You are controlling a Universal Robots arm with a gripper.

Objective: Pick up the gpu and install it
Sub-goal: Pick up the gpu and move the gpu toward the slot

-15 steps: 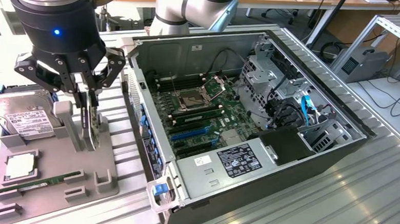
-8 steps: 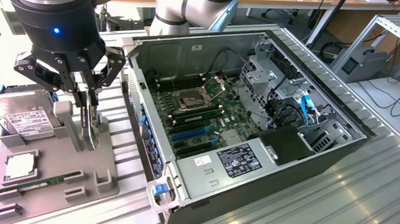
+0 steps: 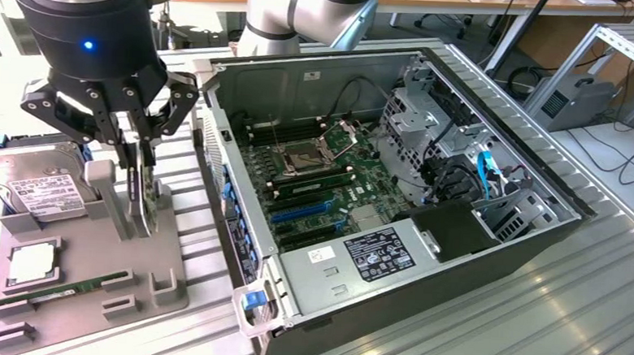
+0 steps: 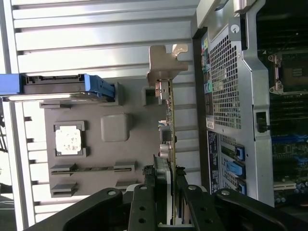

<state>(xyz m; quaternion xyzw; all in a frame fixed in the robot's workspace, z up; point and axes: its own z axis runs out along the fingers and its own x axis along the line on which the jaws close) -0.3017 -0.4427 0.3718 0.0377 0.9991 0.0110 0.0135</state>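
Observation:
The gpu stands on edge in a slot of the grey holder tray, to the exterior view's left of the open computer case. My gripper comes down on it from above, with one finger on each side of the card. In the wrist view the gpu runs edge-on away from my gripper, its metal bracket at the far end. The fingers press against both faces of the card, so the gripper is shut on it.
On the tray also lie a hard drive, a CPU and a green RAM stick. The case lies on its side with the motherboard and blue slots exposed. The case wall stands close beside the card.

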